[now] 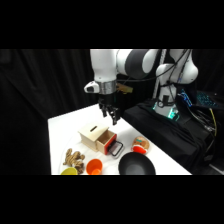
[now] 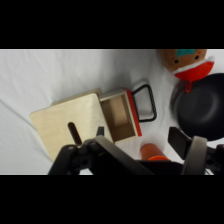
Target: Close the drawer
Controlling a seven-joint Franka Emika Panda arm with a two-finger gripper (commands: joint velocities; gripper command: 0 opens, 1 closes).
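Note:
A small light wooden box [image 1: 91,133] with a slot in its top stands mid-table. Its drawer [image 1: 106,140] is pulled out toward the front right, showing an empty wooden inside, a reddish-orange front and a black wire loop handle [image 1: 117,148]. My gripper [image 1: 111,115] hangs above the box and drawer, touching neither, with its fingers apart and nothing between them. The wrist view looks down on the box [image 2: 67,125], the open drawer [image 2: 120,116] and its handle [image 2: 146,102], and the gripper [image 2: 139,136] rises from the bottom edge.
A black bowl [image 1: 136,164] sits just in front of the drawer's handle, with an orange cup [image 1: 94,166] to its left. A round orange and brown toy [image 1: 140,145] lies right of the drawer. Brown pieces [image 1: 74,159] and a yellow item [image 1: 69,171] lie front left. A black cloth [image 1: 165,131] borders the table's right side.

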